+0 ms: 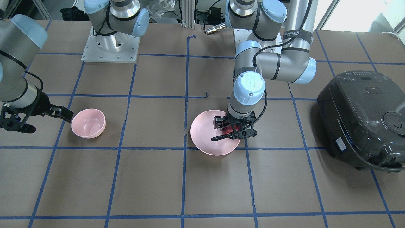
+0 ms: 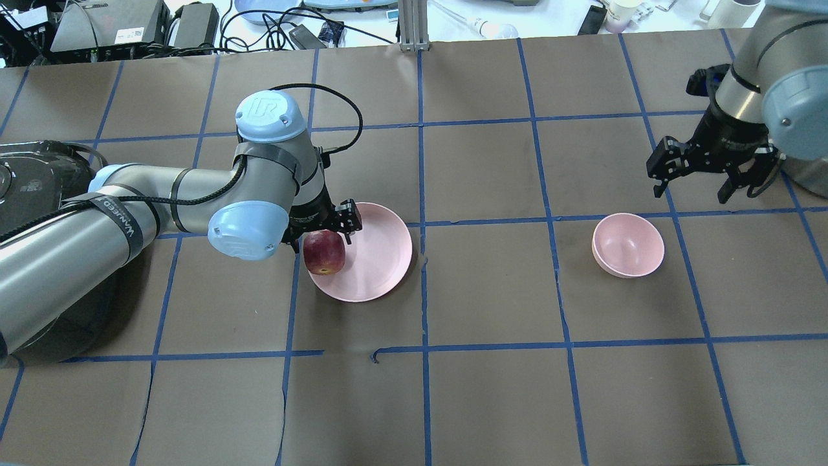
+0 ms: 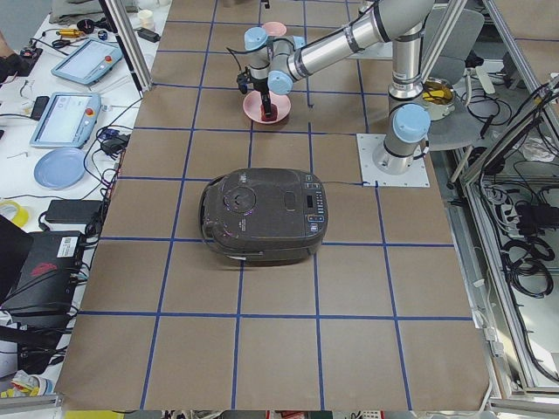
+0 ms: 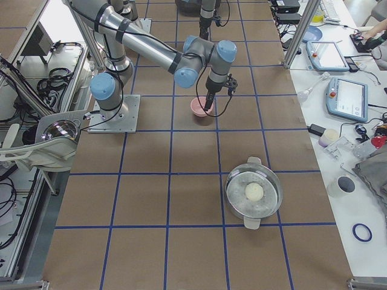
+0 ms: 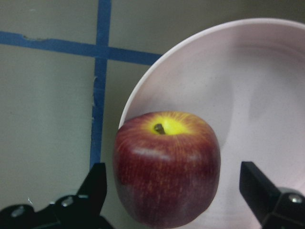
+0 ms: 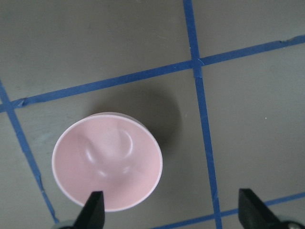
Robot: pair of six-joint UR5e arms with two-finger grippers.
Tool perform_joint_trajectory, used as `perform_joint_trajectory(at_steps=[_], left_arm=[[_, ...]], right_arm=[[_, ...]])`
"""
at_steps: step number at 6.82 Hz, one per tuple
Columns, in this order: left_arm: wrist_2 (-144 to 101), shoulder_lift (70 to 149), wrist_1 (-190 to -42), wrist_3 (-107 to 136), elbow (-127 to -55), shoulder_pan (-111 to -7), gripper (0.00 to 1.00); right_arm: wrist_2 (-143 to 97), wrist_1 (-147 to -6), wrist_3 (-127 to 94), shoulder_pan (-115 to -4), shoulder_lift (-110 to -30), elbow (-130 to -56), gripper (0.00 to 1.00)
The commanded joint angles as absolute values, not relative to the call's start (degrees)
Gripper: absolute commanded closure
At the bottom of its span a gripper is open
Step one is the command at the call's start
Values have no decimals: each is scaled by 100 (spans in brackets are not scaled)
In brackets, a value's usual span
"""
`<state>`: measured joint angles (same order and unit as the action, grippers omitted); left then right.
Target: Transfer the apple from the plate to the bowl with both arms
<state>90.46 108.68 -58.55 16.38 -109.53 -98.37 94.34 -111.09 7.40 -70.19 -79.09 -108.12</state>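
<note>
While the apple (image 5: pixel 167 167) is lying on its side at the plate's (image 5: pixel 257 86) left rim, the left claw (image 5: pixel 175 190) is straddling it, released.

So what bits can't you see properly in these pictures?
Front-facing view: the apple is mostly hidden behind the left gripper; only a red sliver shows.
Left wrist view: the apple's bottom is cut off by the lower edge, so where it sits on the plate is unseen.
Left-side view: apple and plate are too far and small for detail.
Right-side view: the right gripper covers part of the bowl.
</note>
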Motion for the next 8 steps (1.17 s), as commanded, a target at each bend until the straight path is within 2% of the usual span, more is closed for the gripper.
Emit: perform_joint_trajectory(at_steps=[1, 2, 4, 5, 6, 7, 8], left_arm=[[9062, 10794, -5836, 1608, -10943, -9870, 78], [9018, 10689, -5758, 1687, -10899, -9870, 97], [8608, 10626, -5783, 2481, -10392, -9879, 98], [7978, 10617, -5792, 3296, -10189, -9879, 98], [7467, 10643, -5783, 3940, -10073, -9888, 98], [6870, 10644, -5748, 4494, -10055, -9888, 98], [6760, 10661, -5739, 4813, -10011, -9966, 97]], right_arm=[[9343, -12300, 958, -6970, -7718, -11546, 0], [9317, -12479, 967, -6970, -7665, -11697, 0], [9160, -12681, 967, -6970, -7446, -11751, 0], [9106, -12700, 958, -6970, -7349, -11768, 13], [8627, -12700, 958, -6970, -7322, -11769, 64], [8570, -12700, 1019, -6970, -7321, -11760, 100], [8561, -12700, 1046, -6970, -7321, -11742, 100]])
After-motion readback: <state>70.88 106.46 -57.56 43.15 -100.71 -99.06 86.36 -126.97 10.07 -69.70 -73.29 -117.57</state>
